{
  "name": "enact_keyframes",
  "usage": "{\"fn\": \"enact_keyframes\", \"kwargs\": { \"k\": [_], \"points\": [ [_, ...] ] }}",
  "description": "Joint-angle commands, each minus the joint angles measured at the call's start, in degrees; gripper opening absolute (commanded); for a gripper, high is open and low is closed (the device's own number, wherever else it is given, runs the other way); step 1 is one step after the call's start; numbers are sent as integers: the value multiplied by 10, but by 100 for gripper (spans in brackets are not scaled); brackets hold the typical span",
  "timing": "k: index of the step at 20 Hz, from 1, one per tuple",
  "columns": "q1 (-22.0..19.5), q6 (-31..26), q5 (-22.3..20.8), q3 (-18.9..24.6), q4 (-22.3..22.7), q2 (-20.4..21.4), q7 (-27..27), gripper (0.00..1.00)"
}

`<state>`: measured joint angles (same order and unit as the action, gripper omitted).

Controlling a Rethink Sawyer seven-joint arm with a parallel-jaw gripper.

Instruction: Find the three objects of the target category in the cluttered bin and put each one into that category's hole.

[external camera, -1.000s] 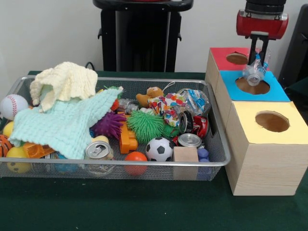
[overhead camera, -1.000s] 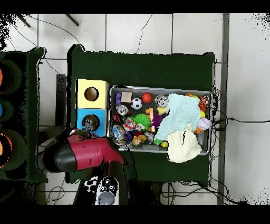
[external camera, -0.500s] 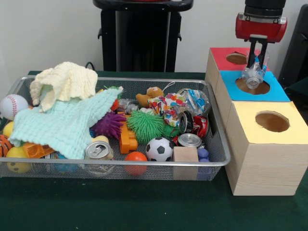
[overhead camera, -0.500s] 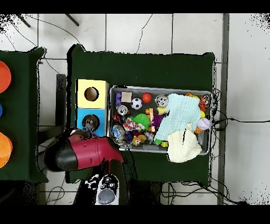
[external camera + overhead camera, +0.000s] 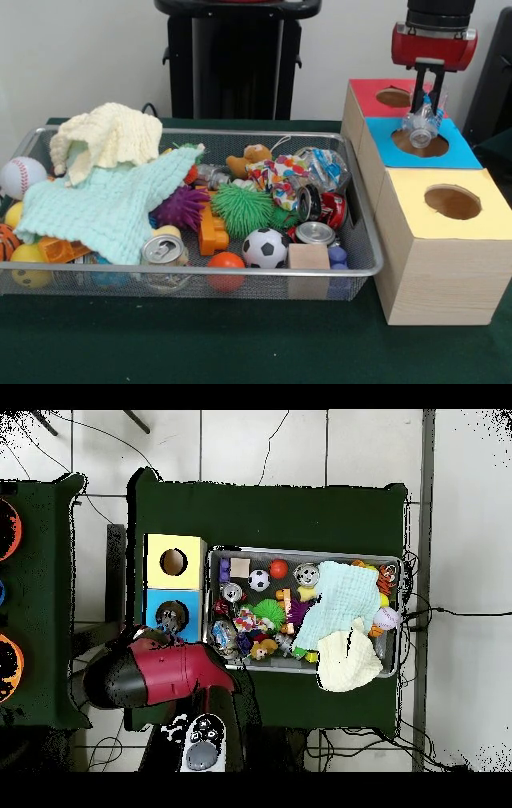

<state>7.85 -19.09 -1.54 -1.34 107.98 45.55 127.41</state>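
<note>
Jaws: clenched on a clear plastic bottle (image 5: 421, 124), one black finger visible on each side of it, at the upper right of the front view.
Gripper: the gripper (image 5: 423, 102) hung under the red arm head, directly over the blue box.
Bottle position: held tilted, its open mouth facing the camera, just above the round hole (image 5: 419, 144) of the blue box (image 5: 460, 152); it was not inside the hole.
Bottle handling: probably very light and thin-walled, so it may dent or slip under a hard squeeze; the smooth plastic looked slippery.
Where to hold: across the body seemed safest, as the fingers did here, not at the crumpled end.
Neighbours: the red box (image 5: 370, 94) stood behind the blue one and the yellow box (image 5: 416, 200) in front.
Bin: the wire bin (image 5: 364, 264) filled the left and centre, with a crinkled bottle (image 5: 324, 166) and cans (image 5: 322, 206) near its right wall.
Overhead view: the red arm (image 5: 165, 674) covered the lower left; the bottle was only dimly seen over the blue box.
</note>
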Motion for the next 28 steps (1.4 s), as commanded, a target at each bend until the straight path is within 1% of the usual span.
{"fn": "enact_keyframes", "kwargs": {
  "k": [1, 5, 7, 8, 10, 13, 20, 21, 23, 24, 26, 28],
  "points": [
    [3, 17, -35, 13, -5, -43, 28, 0],
    [7, 18, -36, 9, -8, -45, 30, 0],
    [7, 31, -43, 7, -10, -45, 27, 0],
    [8, 27, -43, 6, -12, -45, 25, 0],
    [19, 18, -37, -6, -13, -42, 38, 0],
    [21, 16, -36, -9, -17, -43, 35, 0],
    [27, 29, -40, -15, -23, -48, 33, 0],
    [22, 44, -44, -12, -21, -47, 28, 100],
    [18, 51, -47, -9, -20, -46, 24, 100],
    [20, 45, -50, -11, -22, -46, 21, 100],
    [32, 28, -44, -24, -22, -42, 32, 100],
    [27, 34, -39, -17, -17, -43, 37, 100]
  ]
}}
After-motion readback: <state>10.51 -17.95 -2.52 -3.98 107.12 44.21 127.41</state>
